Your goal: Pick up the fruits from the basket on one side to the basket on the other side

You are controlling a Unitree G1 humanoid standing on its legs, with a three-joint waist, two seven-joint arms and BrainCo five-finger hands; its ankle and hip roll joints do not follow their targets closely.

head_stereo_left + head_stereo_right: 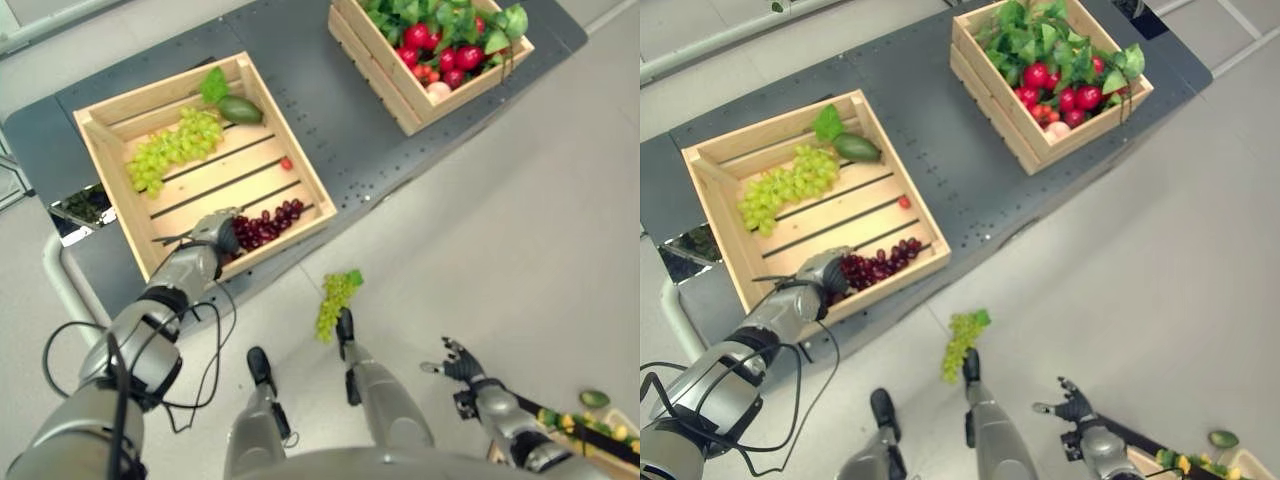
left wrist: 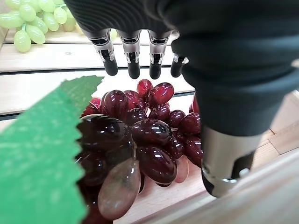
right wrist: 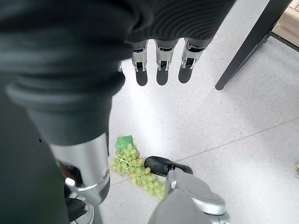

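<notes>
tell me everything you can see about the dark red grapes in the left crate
The dark red grapes form a glossy bunch of oval berries, plastic-looking, with a green serrated leaf at one end. The bunch lies on the slatted floor of the shallower wooden crate, in its near corner, against the front wall. The left hand is over that end, fingers straight above the berries and thumb beside them; no closed grip shows.

Floor (image 1: 520,230): pale grey speckled tiles with thin joints. Dark grey table (image 1: 320,110), small holes dotting its top, stands on it. Black table leg (image 3: 245,51) meets the floor.
</notes>
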